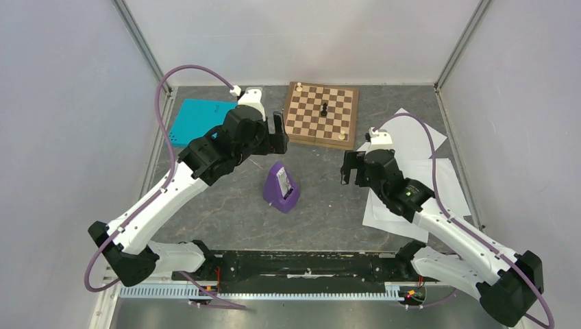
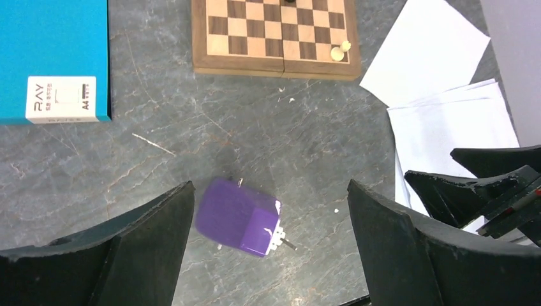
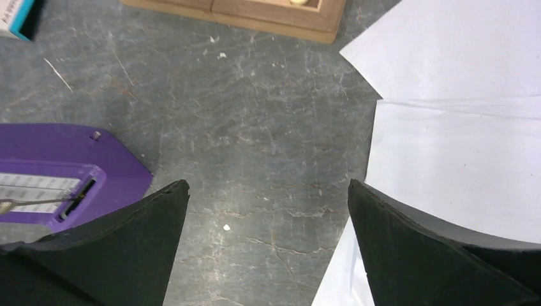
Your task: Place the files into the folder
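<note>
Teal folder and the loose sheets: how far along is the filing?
Done: nothing. The flat teal-blue folder lies shut at far left; the white paper sheets are spread at right, apart from it. In hand: nothing; the left hand and right hand hang open and empty above the grey marbled table. Left: open the folder, move every sheet in.

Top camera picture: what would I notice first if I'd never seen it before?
Probably the purple metronome, standing alone in the middle of the grey table. Next comes the wooden chessboard at the far edge, with a few pieces on it. Then the teal folder at the far left and the white paper sheets spread out on the right.
</note>
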Controlling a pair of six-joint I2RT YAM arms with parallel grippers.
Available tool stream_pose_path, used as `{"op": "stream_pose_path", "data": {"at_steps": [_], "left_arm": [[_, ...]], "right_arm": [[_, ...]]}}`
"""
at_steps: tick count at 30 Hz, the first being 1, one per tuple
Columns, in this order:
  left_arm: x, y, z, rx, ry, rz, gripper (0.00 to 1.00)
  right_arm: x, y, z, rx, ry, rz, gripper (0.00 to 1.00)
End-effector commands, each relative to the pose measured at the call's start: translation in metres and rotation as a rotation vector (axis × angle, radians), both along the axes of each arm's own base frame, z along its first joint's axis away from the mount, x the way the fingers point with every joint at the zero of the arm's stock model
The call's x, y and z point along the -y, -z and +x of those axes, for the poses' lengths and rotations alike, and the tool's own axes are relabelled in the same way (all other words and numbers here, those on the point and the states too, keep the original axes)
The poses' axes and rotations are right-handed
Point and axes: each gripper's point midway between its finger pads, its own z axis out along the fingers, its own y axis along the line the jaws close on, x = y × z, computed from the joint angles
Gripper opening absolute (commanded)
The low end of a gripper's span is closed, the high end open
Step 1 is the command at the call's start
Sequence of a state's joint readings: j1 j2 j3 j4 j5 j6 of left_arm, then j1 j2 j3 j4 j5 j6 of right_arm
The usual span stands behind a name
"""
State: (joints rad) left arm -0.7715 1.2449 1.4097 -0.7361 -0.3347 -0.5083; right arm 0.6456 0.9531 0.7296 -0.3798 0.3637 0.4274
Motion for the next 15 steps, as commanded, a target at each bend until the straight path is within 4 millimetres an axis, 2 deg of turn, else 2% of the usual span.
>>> {"op": "stream_pose_path", "data": {"at_steps": [1,8,12,15], "left_arm": [[-0.002,-0.010,0.003,0.032,0.030,0.049,0.95],[0.021,-0.028,0.001,0.050,0.139,0.005,0.95],[0.051,-0.038,-0.002,0.059,0.205,-0.017,0.95],[0.080,-0.046,-0.004,0.063,0.245,-0.038,0.95]], "right_arm": [[-0.002,-0.036,0.012,0.083,0.011,0.018,0.98],[0.006,-0.036,0.010,0.074,0.035,-0.009,0.98],[0.013,-0.037,0.007,0.083,0.059,-0.013,0.98],[0.022,-0.046,0.005,0.104,0.098,-0.016,0.98]]}}
